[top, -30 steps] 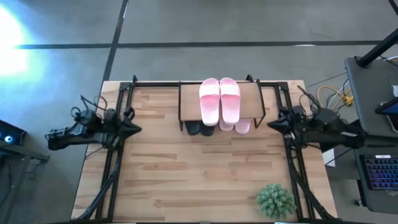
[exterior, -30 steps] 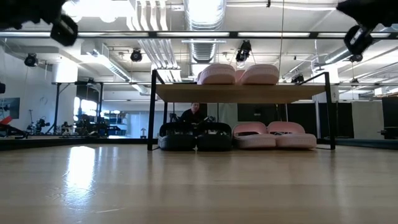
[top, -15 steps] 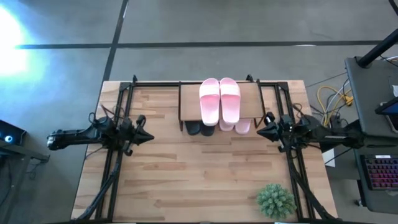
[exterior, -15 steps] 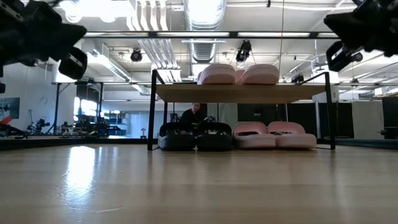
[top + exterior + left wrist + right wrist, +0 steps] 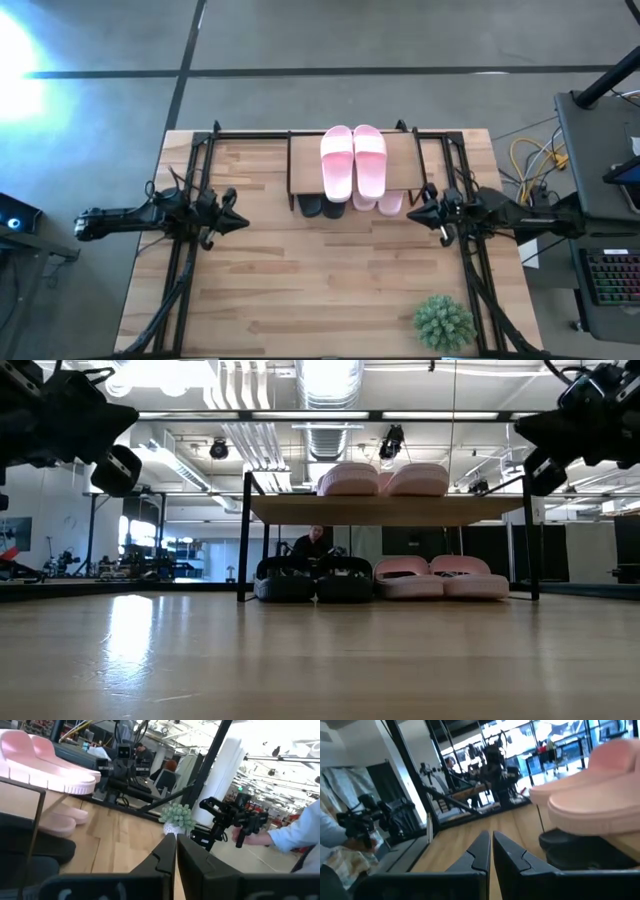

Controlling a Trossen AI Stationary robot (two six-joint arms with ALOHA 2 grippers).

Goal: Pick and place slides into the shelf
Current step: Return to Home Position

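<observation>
High camera: mounted above, looks straight down, far enough to cover the whole desk [image 5: 300, 290]. Low camera: set at desk-top height, faces level across the surface to the shelf [image 5: 385, 510] and the room [image 5: 150, 550] behind. Wrist cameras: each looks forward past its own pincer, left pincer [image 5: 172, 837] and right pincer [image 5: 491, 836], close to the lens. All four views share the shelf and the pink slides [image 5: 353, 160] on it; the wrist views face it from opposite ends.

Robotics lab; exposed ceiling ducts [image 5: 325, 390]
</observation>
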